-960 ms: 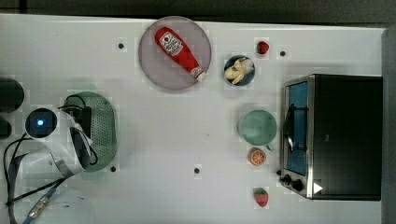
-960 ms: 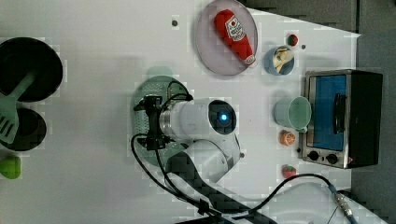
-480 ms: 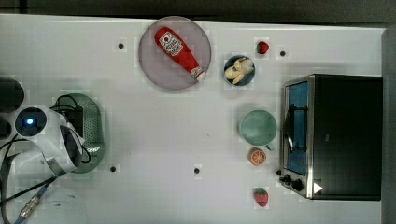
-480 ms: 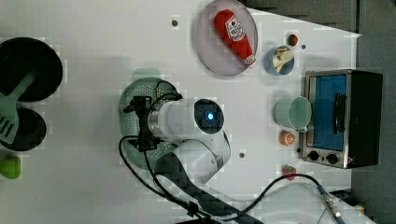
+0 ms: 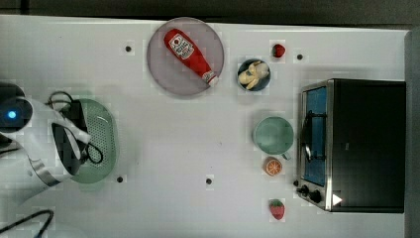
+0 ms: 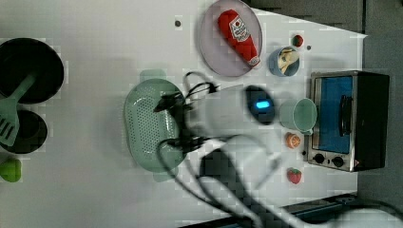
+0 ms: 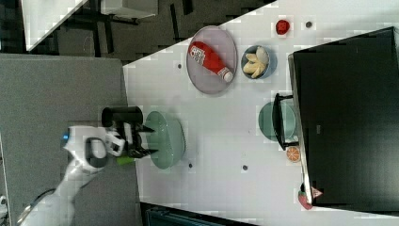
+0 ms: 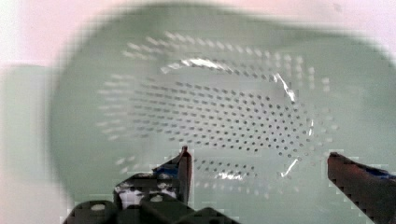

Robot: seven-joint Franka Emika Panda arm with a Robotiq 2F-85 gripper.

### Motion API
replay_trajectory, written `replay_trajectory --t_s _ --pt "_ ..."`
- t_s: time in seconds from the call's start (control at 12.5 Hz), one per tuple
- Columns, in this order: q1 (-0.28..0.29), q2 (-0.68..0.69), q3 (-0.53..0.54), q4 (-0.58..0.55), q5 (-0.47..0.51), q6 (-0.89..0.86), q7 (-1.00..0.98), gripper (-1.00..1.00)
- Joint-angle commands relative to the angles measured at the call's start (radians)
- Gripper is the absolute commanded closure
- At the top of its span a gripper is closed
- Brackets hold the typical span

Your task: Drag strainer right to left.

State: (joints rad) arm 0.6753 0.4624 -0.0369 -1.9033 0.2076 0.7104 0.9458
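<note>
The strainer (image 5: pixel 101 141) sits at the far left in the top view.

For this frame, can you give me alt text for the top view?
At the top view's far left, the robot arm overlaps a pale green perforated strainer. A plate holding a ketchup bottle sits top centre; a toaster oven stands right.

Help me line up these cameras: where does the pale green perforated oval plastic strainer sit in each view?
Top view: pale green perforated oval plastic strainer far left, beside arm.
Left view: centre-left.
Right view: centre-left.
Wrist view: directly under the camera.
Shared landmark: red ketchup bottle on the round plate.
</note>
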Motion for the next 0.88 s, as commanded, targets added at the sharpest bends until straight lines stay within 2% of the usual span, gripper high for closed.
replay_trajectory --t_s 0.08,0.32,0.64,0.72,0.88 --pt "-0.036 -0.227 -0.175 0.041 0.016 -0.088 -0.281 -1.0" --pt "-0.047 -0.394 -0.354 0.042 -0.047 -0.259 -0.537 -1.0" --pt "-0.061 -0.552 -0.551 0.042 -0.264 -0.463 -0.899 -1.0" --pt "-0.062 -0.576 -0.585 0.042 -0.296 -0.477 -0.939 -1.0" --pt "-0.063 -0.611 -0.629 0.04 -0.299 -0.48 -0.941 -1.0"
